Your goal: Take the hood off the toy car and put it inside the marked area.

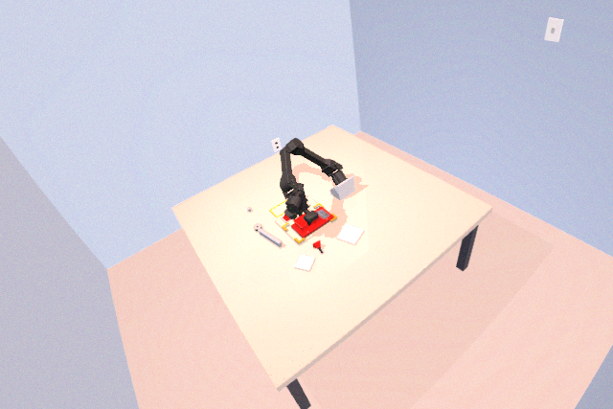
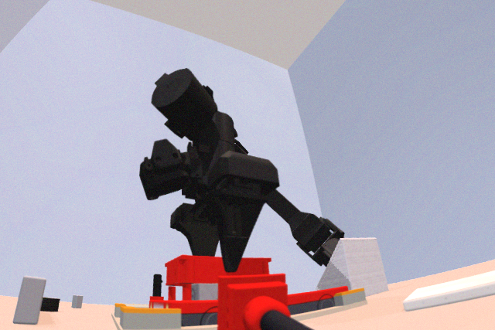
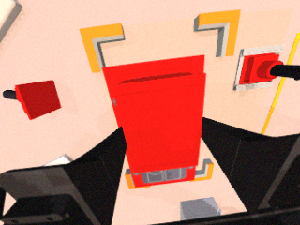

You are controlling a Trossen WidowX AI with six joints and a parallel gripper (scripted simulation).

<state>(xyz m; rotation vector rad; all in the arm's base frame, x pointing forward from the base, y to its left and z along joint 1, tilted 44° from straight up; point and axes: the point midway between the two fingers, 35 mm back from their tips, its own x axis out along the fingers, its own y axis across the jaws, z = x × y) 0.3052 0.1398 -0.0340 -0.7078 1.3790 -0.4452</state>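
The red toy car [image 1: 305, 231] sits among orange and grey corner brackets [image 3: 99, 41]. In the wrist view its flat red hood [image 3: 159, 117] lies between my two black fingers, a little offset from the red body under it. My gripper [image 3: 160, 124] [image 1: 309, 217] [image 2: 217, 256] points straight down over the car and is shut on the hood's two long sides. A thin yellow outline [image 1: 272, 208] [image 3: 274, 105] is marked on the table right beside the car.
A white wedge block [image 1: 343, 188] [image 2: 356, 266] stands behind the car by the arm. Two white flat squares [image 1: 351, 234] [image 1: 305, 262], a small red tool [image 1: 317, 246] [image 3: 37, 98] and a grey bar [image 1: 267, 235] lie around the car.
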